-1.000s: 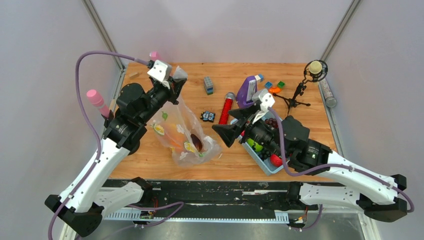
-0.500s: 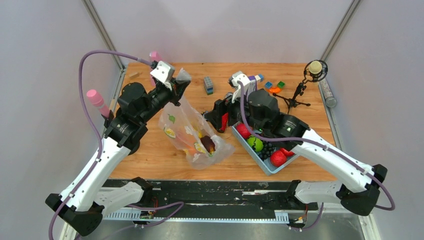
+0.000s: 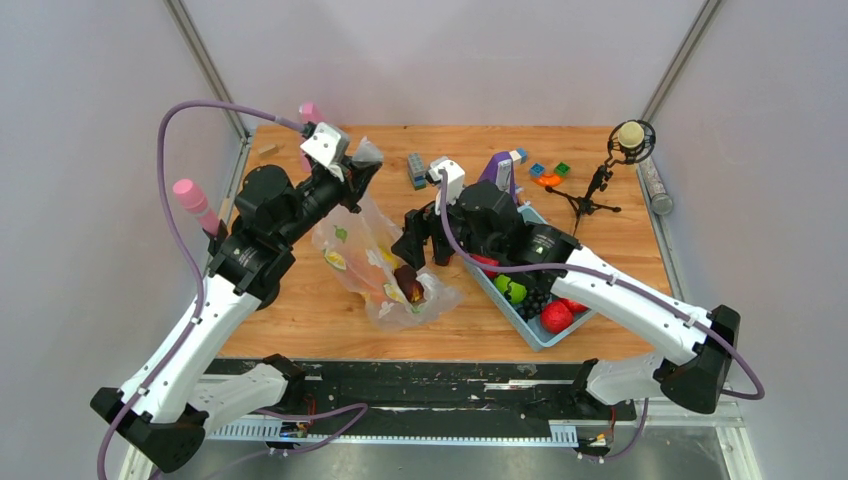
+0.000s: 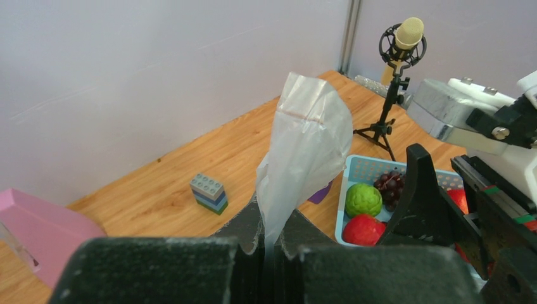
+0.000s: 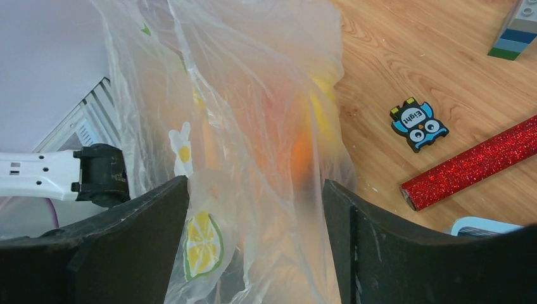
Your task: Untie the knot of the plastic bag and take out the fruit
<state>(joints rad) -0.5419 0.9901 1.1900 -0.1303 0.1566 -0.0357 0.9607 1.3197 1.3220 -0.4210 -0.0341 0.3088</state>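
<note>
The plastic bag point(image 3: 372, 262) hangs from its top over the left part of the wooden table, its bottom resting on the wood. My left gripper point(image 3: 352, 182) is shut on the bag's neck; a flat tail of film point(image 4: 310, 130) sticks up out of the jaws point(image 4: 273, 237). I see no knotted lump; the pinched part is hidden. My right gripper point(image 3: 420, 245) is open, its fingers on either side of the bag's body point(image 5: 253, 158). The fruit shows through the film: an orange piece point(image 5: 299, 152) and a yellow one point(image 5: 322, 111).
A blue tray point(image 3: 533, 340) right of the bag holds red apples, a green fruit and dark grapes. A red glitter tube point(image 5: 468, 168), an owl card point(image 5: 418, 123), a brick stack point(image 3: 416, 170) and a microphone on a tripod point(image 3: 628, 140) lie behind.
My right arm has swung left from over the blue tray to the bag, and its open fingers now straddle the bag's side. My left gripper keeps hold of the bag's top.
</note>
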